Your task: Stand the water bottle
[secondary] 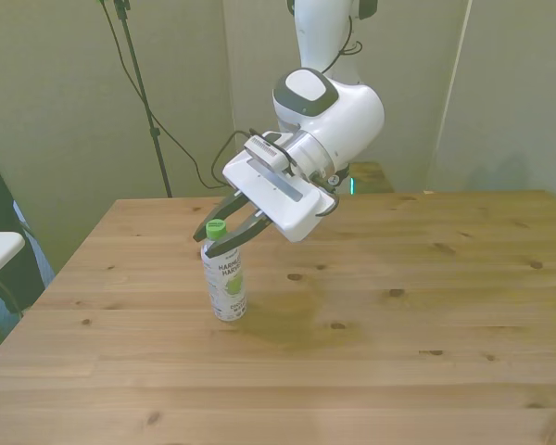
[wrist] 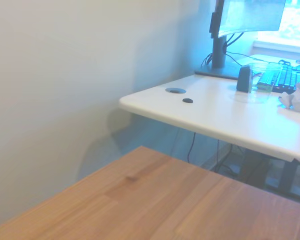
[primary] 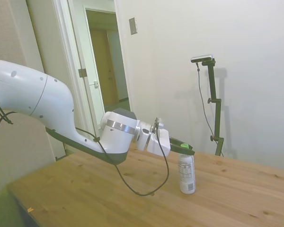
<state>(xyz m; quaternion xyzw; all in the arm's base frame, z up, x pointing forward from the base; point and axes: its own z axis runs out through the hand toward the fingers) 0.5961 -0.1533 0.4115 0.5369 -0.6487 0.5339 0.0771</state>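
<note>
Well inside the table (secondary: 426, 371) edges, water bottle (secondary: 223, 278) stands upright.

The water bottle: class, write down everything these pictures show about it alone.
The water bottle is a small clear plastic bottle with a white wrap-around label in dark print with a green patch, and a green screw cap. It stands upright on the wooden table, base flat, near the front view's left. The hand reaches in level at its neck, dark fingers spread either side just below the cap; whether they touch it cannot be told.
</note>
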